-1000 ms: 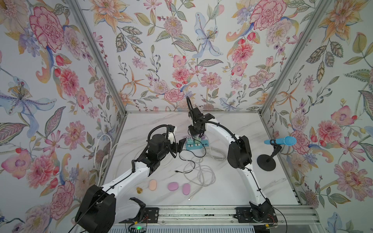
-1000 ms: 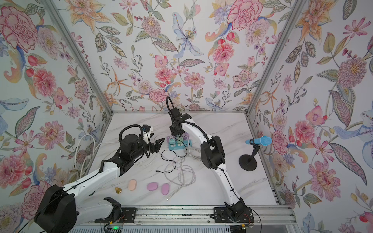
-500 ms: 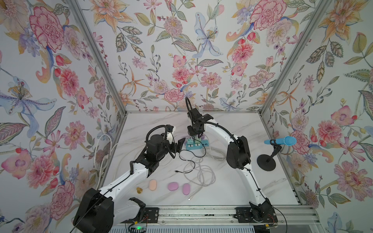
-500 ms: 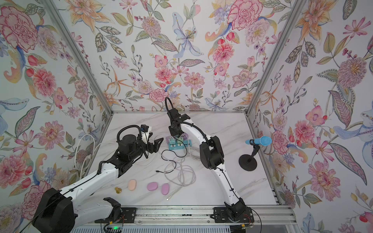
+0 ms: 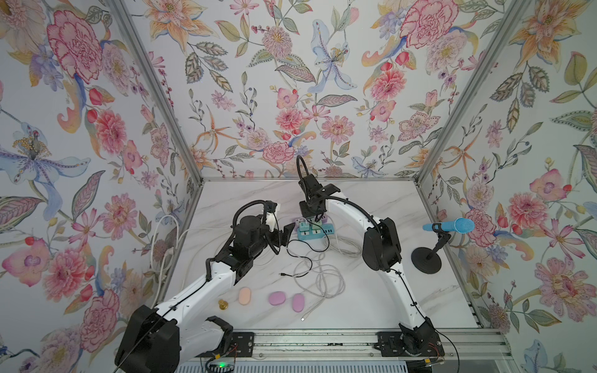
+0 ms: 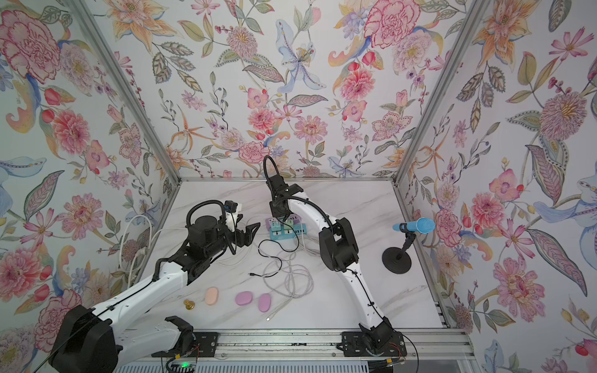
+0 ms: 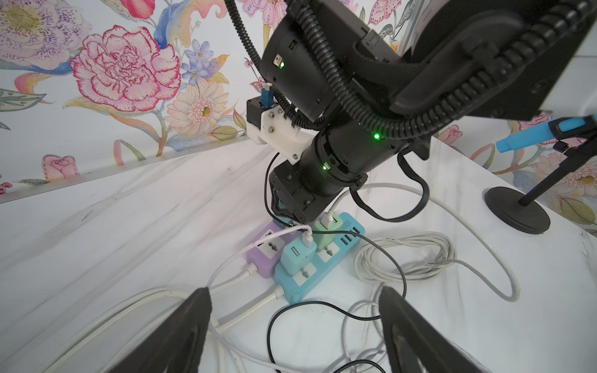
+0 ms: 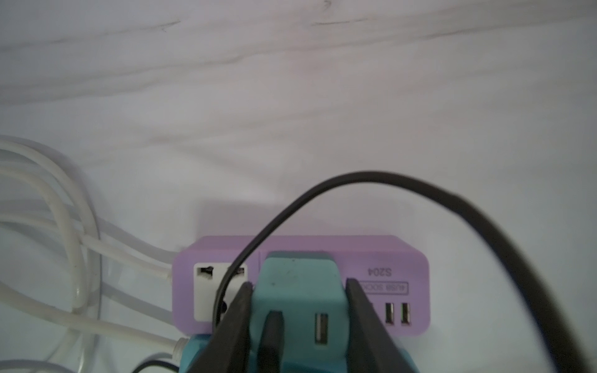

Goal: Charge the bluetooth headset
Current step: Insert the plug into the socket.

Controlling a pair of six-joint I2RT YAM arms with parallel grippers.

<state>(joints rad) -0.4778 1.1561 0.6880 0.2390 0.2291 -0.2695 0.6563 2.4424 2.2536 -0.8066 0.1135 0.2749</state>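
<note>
Right wrist: right pincer clamps teal charger

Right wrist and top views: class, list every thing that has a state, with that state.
Teal plastic charger block, clamped; thin black cable in one port, other port empty.
Right gripper, jaws shut on the charger block.
Left gripper, jaws open, empty.
Purple plastic power strip, visible socket and USB ports empty.
Cable's free plug, lying unplugged.

Upper right of tabletop left unobstructed; centre blocked by coiled cables, power strips; right edge occupied by microphone stand.
</note>
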